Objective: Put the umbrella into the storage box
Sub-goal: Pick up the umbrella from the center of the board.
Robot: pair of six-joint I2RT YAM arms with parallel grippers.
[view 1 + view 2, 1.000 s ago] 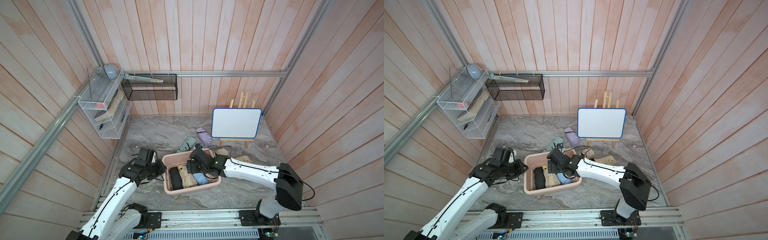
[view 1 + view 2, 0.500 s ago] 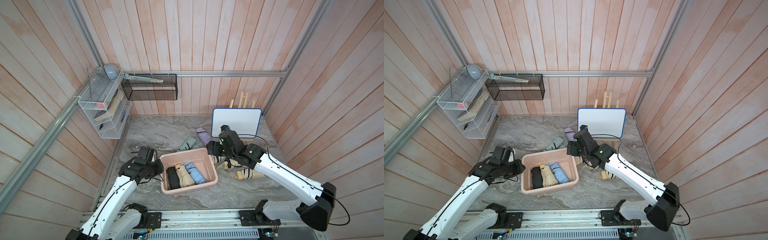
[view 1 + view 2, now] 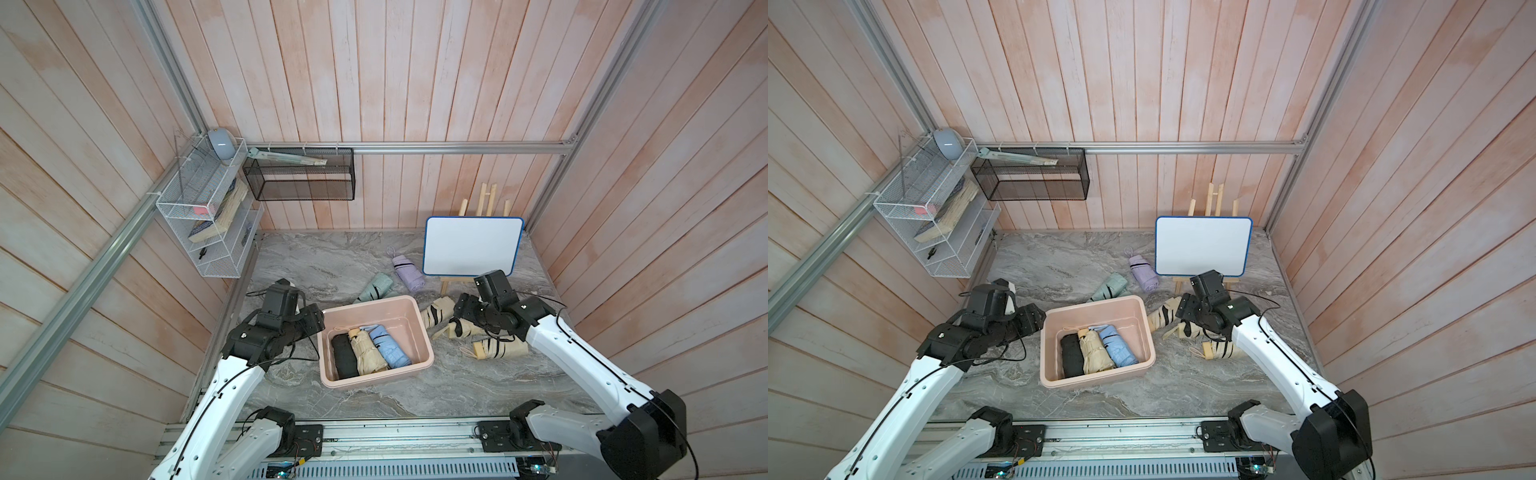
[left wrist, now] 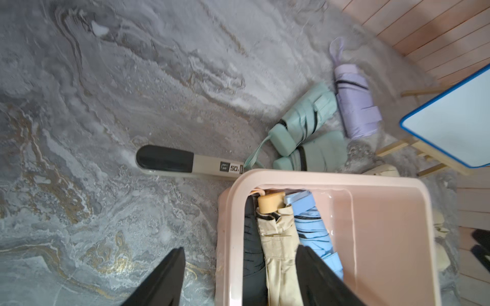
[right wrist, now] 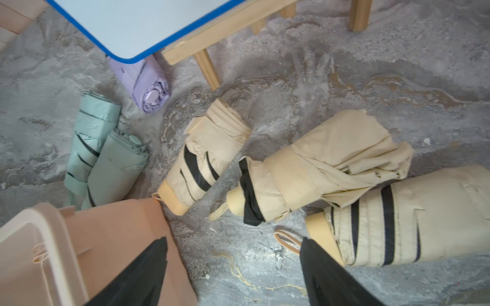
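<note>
Right arm [image 3: 582, 353] has pulled out of the pale pink rectangular plastic storage box [image 3: 422, 332] at lower centre of a top view. It now hangs right of centre, over the folded beige fabric umbrellas with black bands [image 3: 500, 351] on the counter. Folded light blue umbrella [image 3: 388, 347] now lies uncovered in the box. Left jaws, shut before, now stand apart astride the box rim [image 4: 236, 212].

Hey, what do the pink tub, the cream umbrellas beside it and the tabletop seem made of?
Storage box: smooth moulded plastic, faintly glossy, going by its rolled rim and sheen.
Cream umbrellas: thin matte fabric, creased and folded, probably polyester.
Tabletop: grey veined marble look; real stone or print, I can't tell.
</note>
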